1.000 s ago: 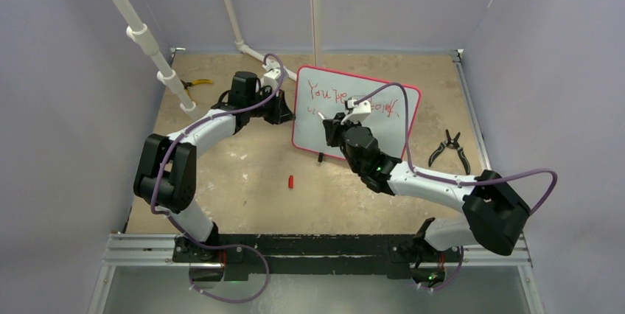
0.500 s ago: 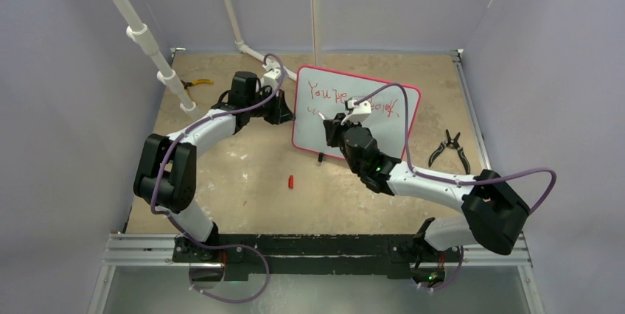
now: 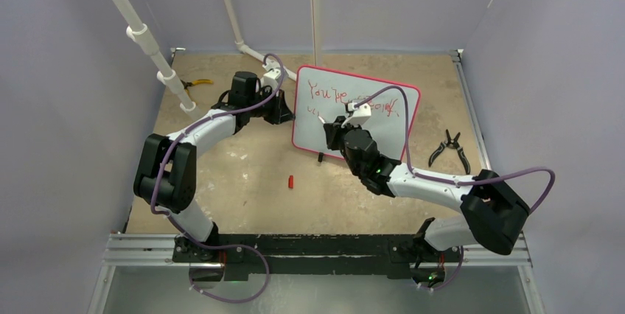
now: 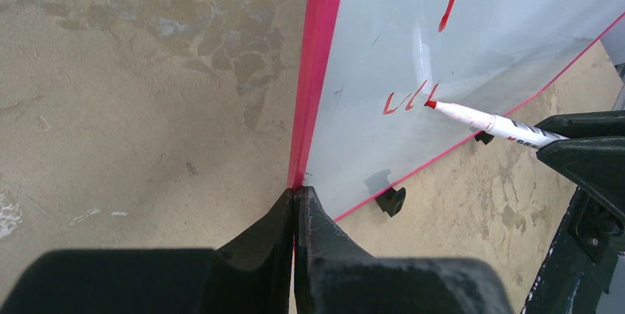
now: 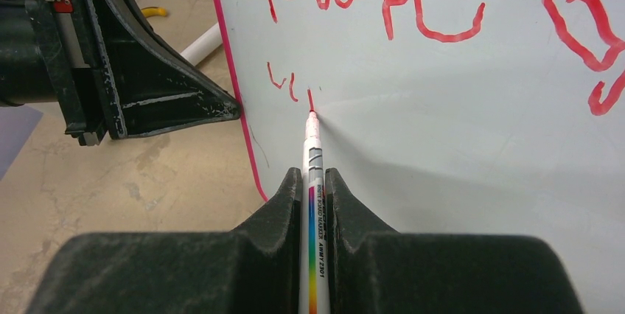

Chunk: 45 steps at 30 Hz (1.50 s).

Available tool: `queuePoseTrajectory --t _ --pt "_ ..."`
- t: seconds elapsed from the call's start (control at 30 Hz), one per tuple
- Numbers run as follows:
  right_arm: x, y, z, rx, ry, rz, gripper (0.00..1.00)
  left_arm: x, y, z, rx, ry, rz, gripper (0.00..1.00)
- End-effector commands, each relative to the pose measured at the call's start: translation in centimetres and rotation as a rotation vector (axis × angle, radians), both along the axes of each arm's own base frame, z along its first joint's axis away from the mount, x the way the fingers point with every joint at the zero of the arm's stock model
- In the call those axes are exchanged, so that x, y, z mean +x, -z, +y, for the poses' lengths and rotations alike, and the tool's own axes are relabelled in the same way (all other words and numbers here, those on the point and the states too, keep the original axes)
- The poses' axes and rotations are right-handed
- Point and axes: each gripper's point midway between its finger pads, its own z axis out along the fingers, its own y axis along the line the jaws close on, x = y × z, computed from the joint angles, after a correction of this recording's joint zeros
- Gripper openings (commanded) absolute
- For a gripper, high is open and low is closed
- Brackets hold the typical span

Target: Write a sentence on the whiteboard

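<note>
White board [image 3: 308, 131] with pink-red frame, red lettering [image 3: 328, 93], red-tipped white marker [image 5: 315, 174] with rainbow stripe, mottled tan table [image 3: 243, 174]

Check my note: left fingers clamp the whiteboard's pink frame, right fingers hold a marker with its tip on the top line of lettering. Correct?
One slip: the marker tip is on the second line of the sentence, below the top line, per the right wrist view. Left fingers do clamp the whiteboard frame; right fingers hold the marker.

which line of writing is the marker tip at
The short lower line, a few strokes; the marker tip touches its last stroke, below the long upper line.
</note>
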Motion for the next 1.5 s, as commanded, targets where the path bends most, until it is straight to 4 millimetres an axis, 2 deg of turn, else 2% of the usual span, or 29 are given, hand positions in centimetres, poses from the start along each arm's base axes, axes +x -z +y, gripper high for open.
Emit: queuePoseTrajectory --t 0.0,0.37,0.97,1.27,1.47 --pt "0.8 -1.3 -0.2 0.013 0.038 -0.038 0.00 0.1 -2.5 -0.8 -0.029 0.036 -0.082 0.00" --pt "1.6 -2.5 -0.2 0.003 0.066 -0.074 0.00 0.1 -2.5 -0.8 -0.029 0.035 -0.082 0.00" --pt "1.7 -4.0 -1.9 0.026 0.143 -0.106 0.00 0.1 -2.4 -0.9 -0.028 0.037 -0.081 0.00" --pt "1.4 -3.8 -2.3 0.030 0.151 -0.097 0.00 0.1 -2.4 -0.9 -0.028 0.036 -0.080 0.00" --pt "1.2 -2.6 -2.5 0.023 0.155 -0.070 0.00 0.1 -2.4 -0.9 -0.027 0.035 -0.080 0.00"
